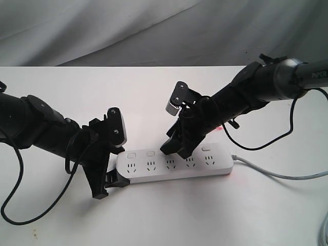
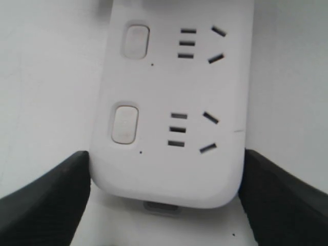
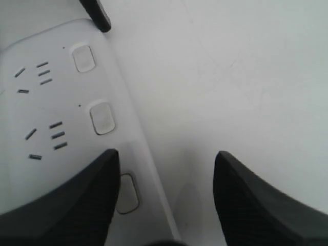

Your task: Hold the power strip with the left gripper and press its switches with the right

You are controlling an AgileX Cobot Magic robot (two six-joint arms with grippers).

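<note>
On the grey tube [image 1: 313, 72] behind the right claw [image 1: 177, 149], lettering reads PIPER.

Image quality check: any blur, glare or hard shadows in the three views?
Exterior view: even light, soft shadows on the table, power strip bright but readable. Left wrist view: slightly soft, no glare. Right wrist view: softest, gripper fingers blurred.

Between the fingers [image 2: 46, 200] of the left hand [image 1: 109, 184], the power strip [image 1: 174, 165] looks like smooth white plastic with a soft sheen. Its switches [image 2: 125, 124] are the same plastic, a touch duller. Those fingers, like the right hand's [image 3: 166, 197], are matt black and faintly grainy, rather like rubber. Under both hands the worktop [image 1: 205, 220] is smooth, matt white. Beyond them hangs creased grey cloth [image 1: 102, 31]. The cord [image 1: 277, 174] has a smooth grey sheath.
</note>
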